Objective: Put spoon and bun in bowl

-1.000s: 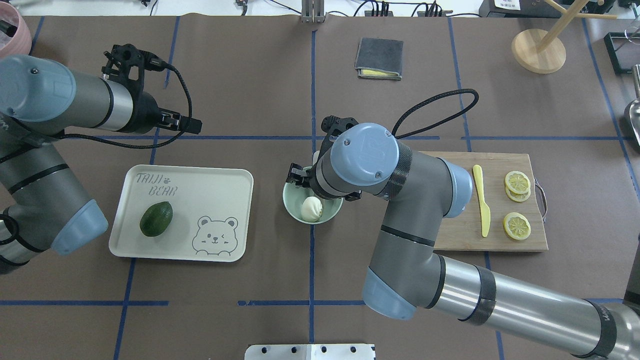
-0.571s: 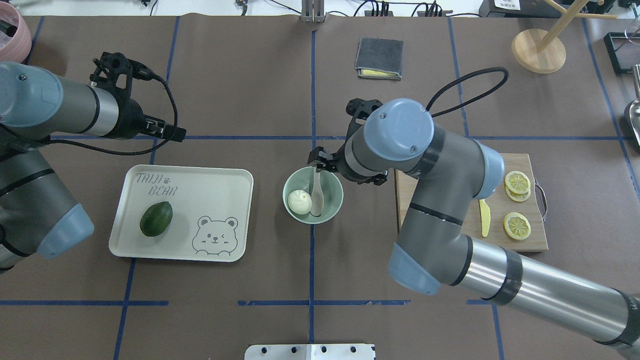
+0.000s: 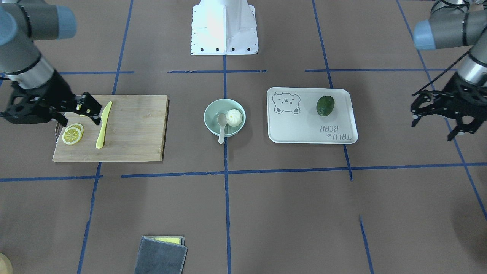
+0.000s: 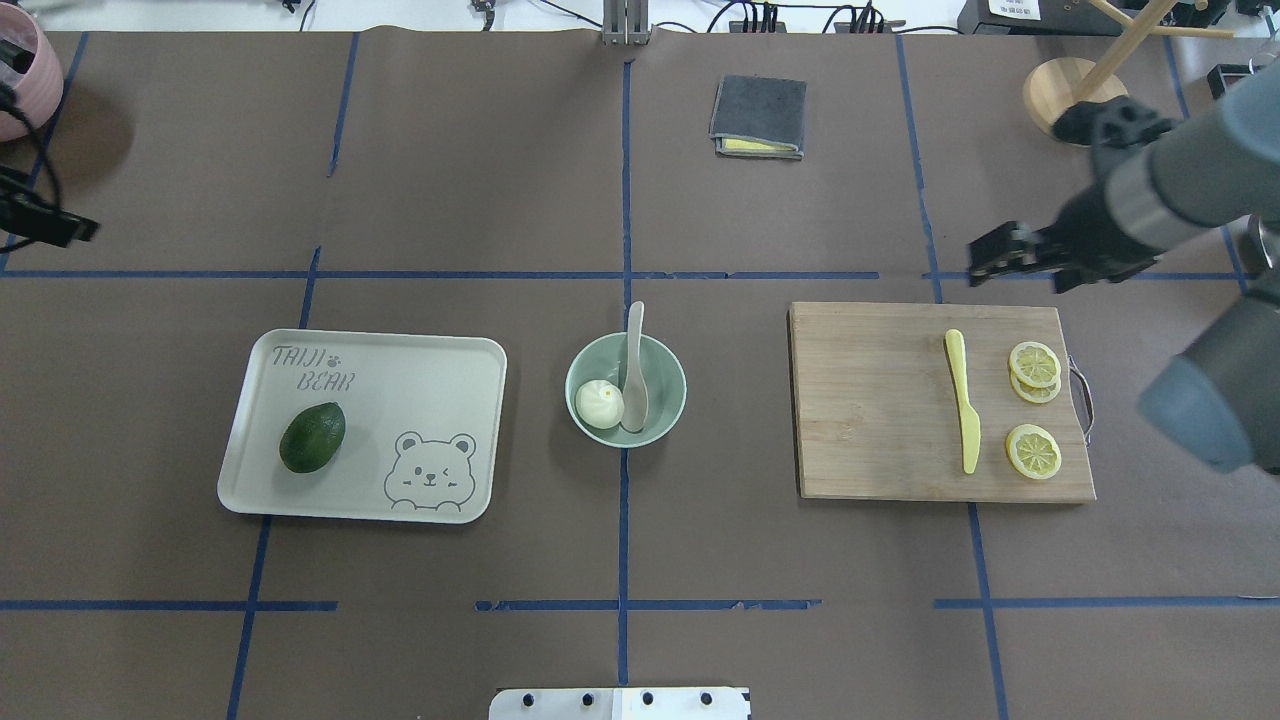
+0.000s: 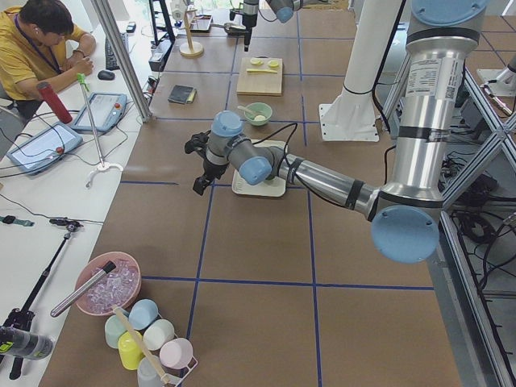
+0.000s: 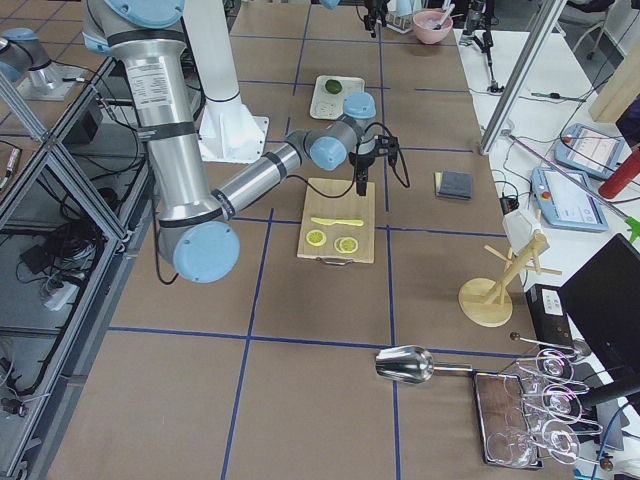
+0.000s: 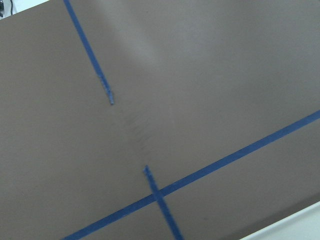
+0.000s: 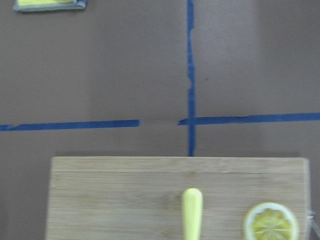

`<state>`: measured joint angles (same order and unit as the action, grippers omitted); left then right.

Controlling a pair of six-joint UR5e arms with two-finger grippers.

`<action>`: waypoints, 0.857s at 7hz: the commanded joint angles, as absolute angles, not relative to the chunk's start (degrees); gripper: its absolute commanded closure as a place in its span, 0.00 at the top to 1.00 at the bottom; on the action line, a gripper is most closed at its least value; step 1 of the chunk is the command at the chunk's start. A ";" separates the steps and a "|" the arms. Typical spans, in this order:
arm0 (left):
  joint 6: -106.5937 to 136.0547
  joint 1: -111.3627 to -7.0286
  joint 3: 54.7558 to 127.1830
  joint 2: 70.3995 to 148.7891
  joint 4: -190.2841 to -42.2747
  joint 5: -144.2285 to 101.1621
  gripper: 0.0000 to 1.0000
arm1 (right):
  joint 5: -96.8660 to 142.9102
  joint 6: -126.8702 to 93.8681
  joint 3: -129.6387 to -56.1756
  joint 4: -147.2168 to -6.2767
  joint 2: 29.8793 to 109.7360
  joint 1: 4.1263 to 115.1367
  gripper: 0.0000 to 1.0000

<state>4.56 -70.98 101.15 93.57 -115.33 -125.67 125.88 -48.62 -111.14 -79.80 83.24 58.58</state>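
Change: the right arm is clear of the centre of the overhead view. The right gripper hangs in the upper right of the frame, above the top edge of the cutting board. Its jaws read as apart with nothing between them. The left gripper sits at the far right edge of the front-facing view, jaws spread wide and empty, over bare surface.

Task things: the bowl stands mid-frame.
- The spoon lies in it, scoop down on the bowl floor. The handle leans on the upper rim and sticks out past it.
- The bun sits inside, against the spoon's left side, toward the lower left wall.

Judgement: both items are in the bowl and neither arm is near them, so the task looks done. The one soft point is the overhanging handle, though the spoon looks settled.

Against a second ago: the right arm covered the bowl then, with the bun near the bowl's middle and the spoon not visible. At 0.6 s ago the jaws stood at the bowl's upper rim, the spoon already lay inside and the bun had been pushed left. Spoon and bun have not moved since. The left arm has pulled farther out toward the left edge.

Unchanged: knife, lemon slices, tray, avocado.
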 commanded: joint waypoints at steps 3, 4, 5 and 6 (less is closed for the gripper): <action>-10.70 -87.80 94.84 90.25 -107.80 -136.05 0.99 | 134.48 -1.87 -104.27 -90.38 92.73 83.55 1.00; -10.81 -87.89 94.75 90.35 -105.32 -136.32 0.99 | 134.39 3.11 -102.67 -93.48 90.98 84.28 1.00; -10.46 -87.89 95.62 87.92 -106.08 -136.41 1.00 | 135.08 2.47 -102.83 -93.86 90.97 83.76 1.00; -10.29 -87.89 95.71 87.80 -106.26 -136.06 1.00 | 135.00 2.29 -102.66 -94.13 90.97 82.98 1.00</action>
